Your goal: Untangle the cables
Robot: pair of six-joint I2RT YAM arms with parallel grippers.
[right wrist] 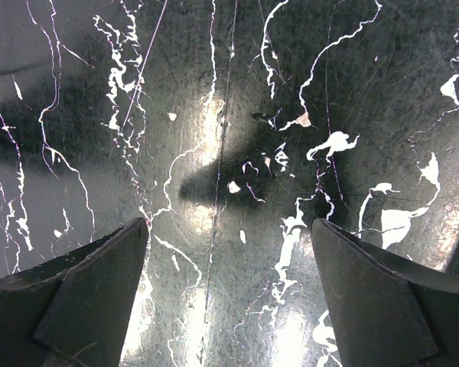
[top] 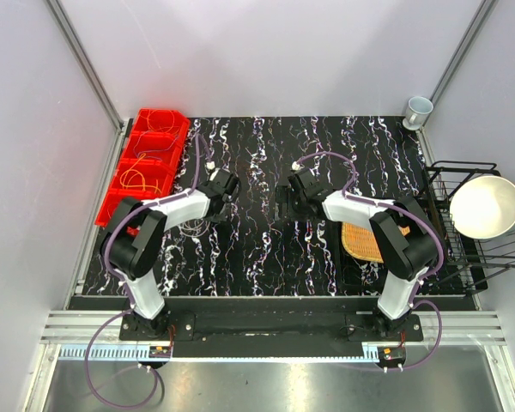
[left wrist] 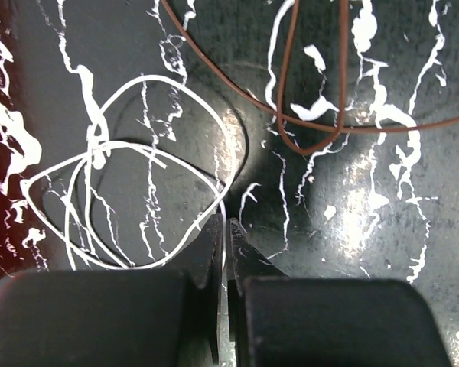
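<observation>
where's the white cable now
Left wrist view: white cable looped left of centre, one strand pinched in the left gripper, brown cable to its upper right.

High rear overhead; both wrist views close above shared tabletop (top: pixel 257 249)

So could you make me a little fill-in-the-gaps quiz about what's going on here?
1. The left gripper is shut on a looped cable that is ___ in colour.
2. The right gripper has its jaws ___, with nothing between them.
3. The storage bin is made of ___ plastic.
Missing words: white; open; red.
</observation>
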